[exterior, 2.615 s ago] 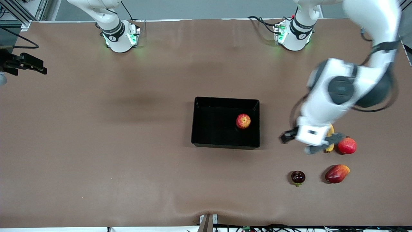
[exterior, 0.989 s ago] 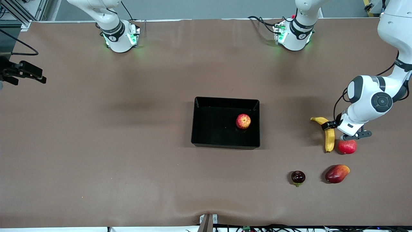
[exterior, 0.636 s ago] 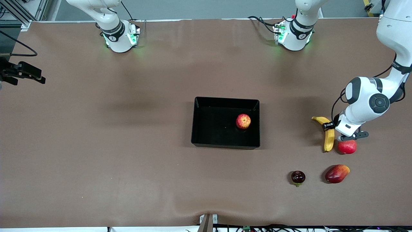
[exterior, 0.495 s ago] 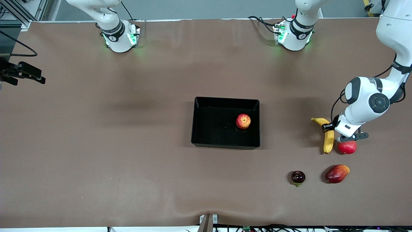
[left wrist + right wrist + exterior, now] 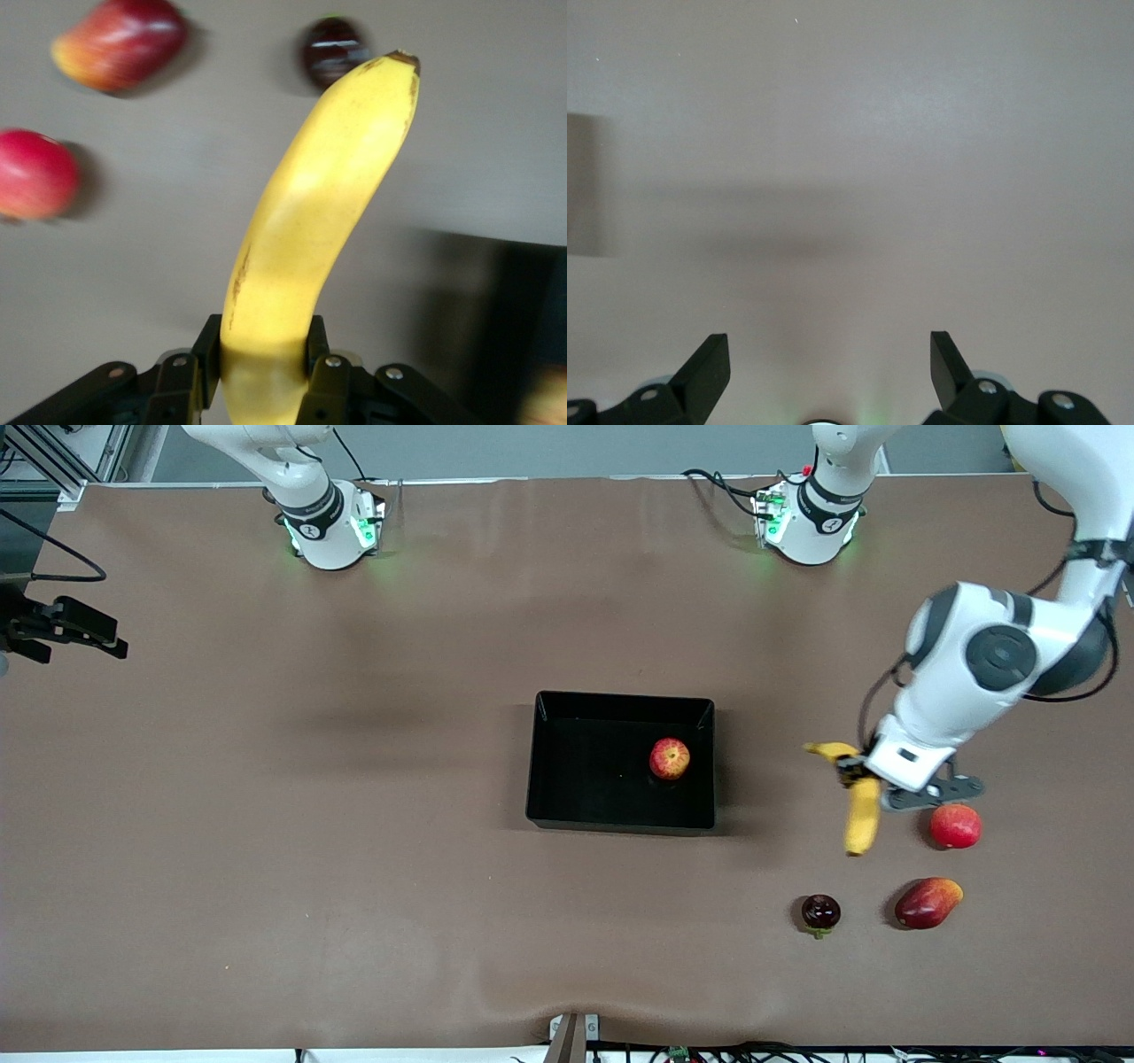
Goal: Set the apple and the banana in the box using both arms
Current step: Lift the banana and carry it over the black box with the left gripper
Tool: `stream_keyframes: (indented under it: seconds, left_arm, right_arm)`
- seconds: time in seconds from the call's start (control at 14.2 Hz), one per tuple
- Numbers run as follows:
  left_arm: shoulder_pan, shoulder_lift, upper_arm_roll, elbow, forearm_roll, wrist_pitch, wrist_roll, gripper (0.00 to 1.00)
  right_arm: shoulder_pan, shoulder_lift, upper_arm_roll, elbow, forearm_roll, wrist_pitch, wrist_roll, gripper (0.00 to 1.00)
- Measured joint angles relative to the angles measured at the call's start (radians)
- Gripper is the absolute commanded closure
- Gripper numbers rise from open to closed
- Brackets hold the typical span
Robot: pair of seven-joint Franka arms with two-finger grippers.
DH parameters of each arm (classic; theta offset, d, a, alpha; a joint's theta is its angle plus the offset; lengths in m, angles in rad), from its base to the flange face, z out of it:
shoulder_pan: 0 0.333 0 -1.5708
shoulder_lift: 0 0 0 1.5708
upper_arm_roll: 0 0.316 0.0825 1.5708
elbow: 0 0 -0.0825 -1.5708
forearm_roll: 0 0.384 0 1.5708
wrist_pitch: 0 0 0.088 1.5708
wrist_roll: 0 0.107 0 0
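The left hand (image 5: 858, 772) was clamped around the middle part of the curved yellow banana (image 5: 861, 815), which hung clear of the brown surface (image 5: 354, 824), one end pointing away from the fingers (image 5: 326, 376) in the left wrist view. Below and beside that hand lay a plain red round fruit (image 5: 955, 825), an elongated red-orange fruit (image 5: 927, 903) and a small dark round fruit (image 5: 820, 912). The black rectangular shallow plastic box (image 5: 567, 815) stood well apart from the hand, toward the middle of the surface, with the streaked red-and-yellow apple (image 5: 669, 758) already inside, near the wall on the left arm's side. In my judgement the carry should hold the banana high enough to pass that wall, then lower it over the bare floor of the box, away from the apple, before release; the grip may let the fruit swing. The right hand (image 5: 829, 361) waited over bare surface, fingers spread wide, holding nothing. No legible writing or brand was found.
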Motion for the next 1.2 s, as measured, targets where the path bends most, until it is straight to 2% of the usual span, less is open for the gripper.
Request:
stream_keyframes:
  seconds: [0.21,0.42,0.49,0.64,0.85,0.99,1.2]
  left_arm:
    - [-0.177,0.054,-0.017,0.123,-0.014,-0.065,-0.259,1.00]
    - [-0.364,0.192,-0.001,0.301,-0.015,-0.141,-0.522,1.00]
    - [-0.435,0.242,0.024,0.353,-0.015,-0.150,-0.583,1.00]
    - [-0.592,0.326,0.118,0.430,-0.014,-0.153,-0.672,1.00]
    - [-0.805,0.401,0.271,0.476,-0.015,-0.154,-0.801,1.00]
    - [-0.861,0.415,0.299,0.479,-0.015,-0.161,-0.861,1.00]
    - [-0.869,0.415,0.300,0.478,-0.014,-0.177,-0.884,1.00]
  right_arm:
    - [0.004,0.000,-0.001,0.013,0.000,0.001,0.000,0.00]
    - [0.005,0.002,-0.002,0.015,0.000,0.001,0.000,0.00]
    - [0.005,0.003,-0.003,0.016,0.000,0.001,0.000,0.00]
    - [0.005,0.006,-0.004,0.016,0.000,0.001,0.000,0.00]
    - [0.005,0.007,-0.004,0.017,0.000,0.001,0.000,0.00]
    - [0.006,0.007,-0.004,0.017,0.000,0.001,0.000,0.00]
    - [0.006,0.008,-0.004,0.018,0.000,0.001,0.000,0.00]
